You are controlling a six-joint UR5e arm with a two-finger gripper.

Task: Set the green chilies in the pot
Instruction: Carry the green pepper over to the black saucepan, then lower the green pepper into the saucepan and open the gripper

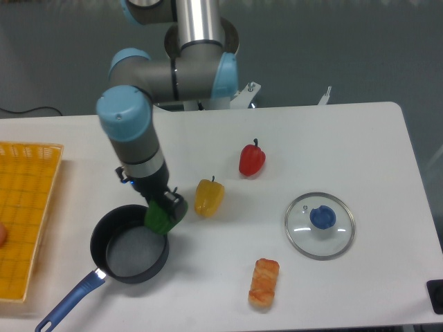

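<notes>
Presently the end effector (166,209) is clenched around the green chilies (158,219) above the pot (104,238) rim

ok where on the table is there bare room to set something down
The widest bare patch is the far right, behind the glass lid and right of the red pepper. Another lies along the front between the pot and the orange food piece. It is crowded at the pot's rim, where the gripper holds the green chilies beside the yellow pepper.
</notes>
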